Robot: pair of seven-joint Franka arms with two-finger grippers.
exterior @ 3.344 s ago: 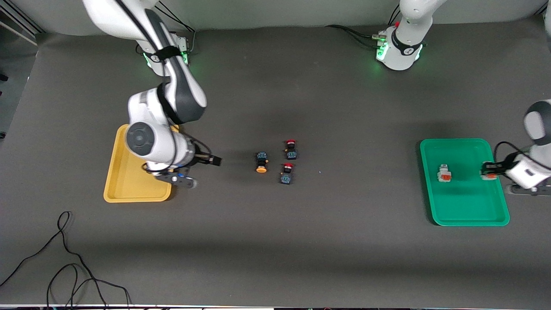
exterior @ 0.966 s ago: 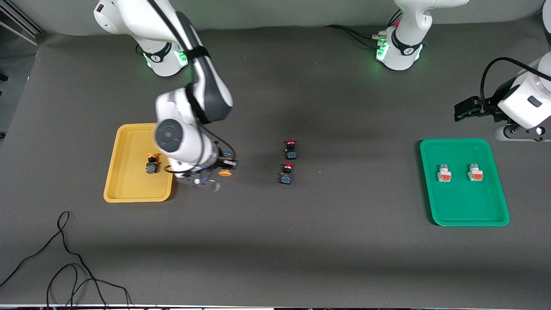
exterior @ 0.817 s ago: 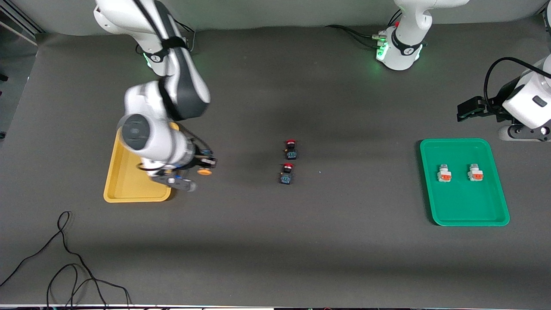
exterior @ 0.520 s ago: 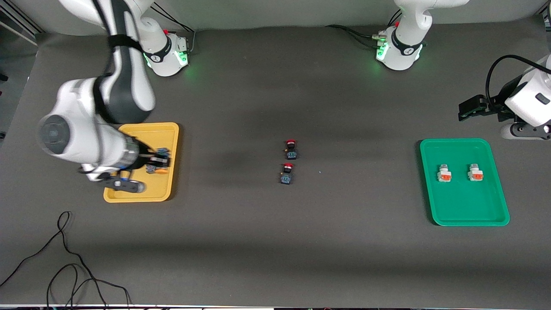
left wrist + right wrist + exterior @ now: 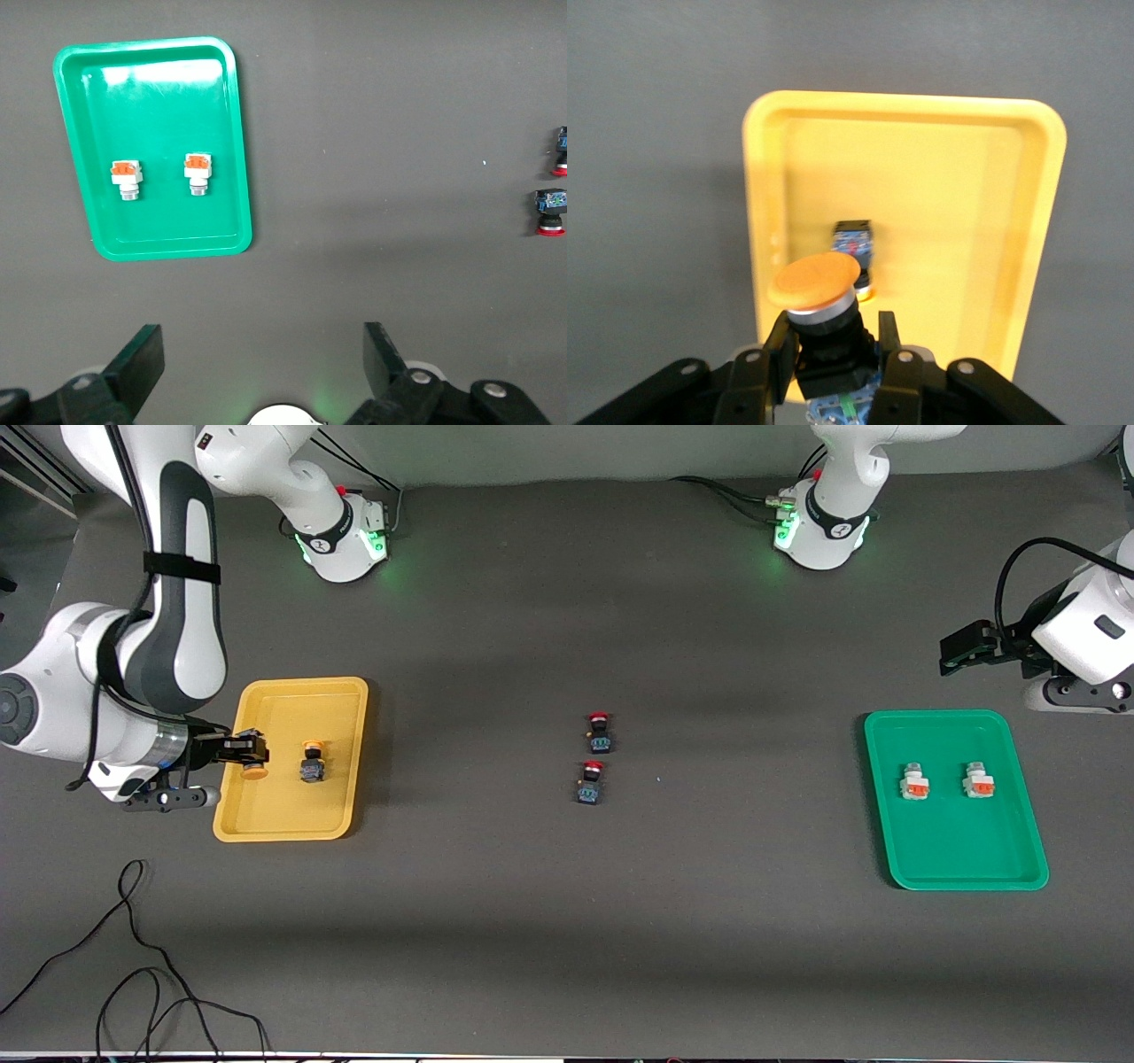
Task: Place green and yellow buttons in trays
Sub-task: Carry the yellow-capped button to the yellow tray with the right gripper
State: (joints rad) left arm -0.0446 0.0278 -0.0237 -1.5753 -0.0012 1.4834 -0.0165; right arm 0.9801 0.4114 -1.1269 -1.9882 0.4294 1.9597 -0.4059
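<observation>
Button point(image 5: 819, 292) between right fingers point(image 5: 781, 350) (clamped)

The table point(image 5: 567, 921) is plain dark grey. One tray point(image 5: 292, 824) is yellow, the other tray point(image 5: 966, 872) green. Two black-bodied buttons point(image 5: 312, 763) have orange-yellow caps, one of them point(image 5: 254, 771) in the black right end effector point(image 5: 250, 757). Two pale grey-white buttons point(image 5: 914, 783) carry orange blocks. Two black buttons point(image 5: 599, 733) have red caps. The arms point(image 5: 177, 602) are white with dark grey.

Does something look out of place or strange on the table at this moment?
Nothing stands out. The two red-capped buttons lie loose mid-table, outside both trays, but neither is damaged. The right gripper holds a yellow-capped button over the yellow tray.
</observation>
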